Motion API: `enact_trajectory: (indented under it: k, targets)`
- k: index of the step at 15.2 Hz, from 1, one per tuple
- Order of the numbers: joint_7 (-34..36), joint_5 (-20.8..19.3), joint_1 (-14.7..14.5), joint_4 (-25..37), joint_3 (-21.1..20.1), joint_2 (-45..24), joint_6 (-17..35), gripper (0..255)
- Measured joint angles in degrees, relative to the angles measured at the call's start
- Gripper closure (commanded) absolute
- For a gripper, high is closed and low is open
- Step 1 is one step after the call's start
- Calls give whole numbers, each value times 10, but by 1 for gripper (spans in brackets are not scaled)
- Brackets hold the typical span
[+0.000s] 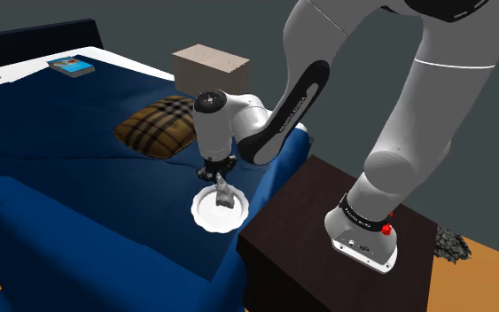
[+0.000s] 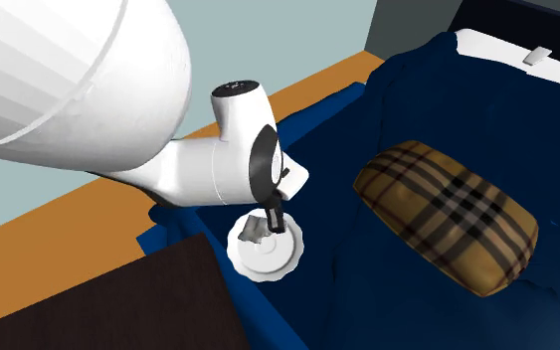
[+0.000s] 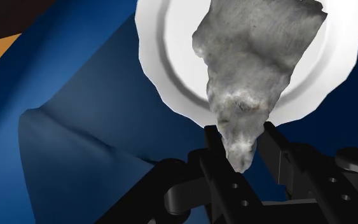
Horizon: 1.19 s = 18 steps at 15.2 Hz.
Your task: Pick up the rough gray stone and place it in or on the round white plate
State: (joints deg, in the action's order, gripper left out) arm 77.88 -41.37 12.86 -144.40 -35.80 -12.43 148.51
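Stone held right over the plate: the black fingers hold the gray stone above the round white plate.

In the shoulder view the fingers point down. The stone hangs under them, over the plate, which lies on the blue bed near its edge. I cannot tell if the stone touches the plate yet. In the second exterior view the stone sits over the plate, well away from the checked pillow. In the wrist view both fingers are clamped on the stone's thin tip. Its long side runs straight away from the fingers, with the wide end toward the plate. The stone looks hard, bumpy and heavy, so it will not squash. But the tip is a small place to hold, so it could swing or slip.
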Motion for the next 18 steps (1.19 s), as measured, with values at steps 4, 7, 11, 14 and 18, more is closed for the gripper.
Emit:
enact_trajectory:
  k: [4,7,11,14,18]
  targets:
    - [46,-59,-19,13,28,-42,10,255]
    - [78,-98,-33,23,48,-70,17,255]
    - [120,-150,-55,37,77,-108,27,255]
    - [150,-187,-70,52,99,-139,35,255]
    - [161,-200,-76,55,106,-148,38,255]
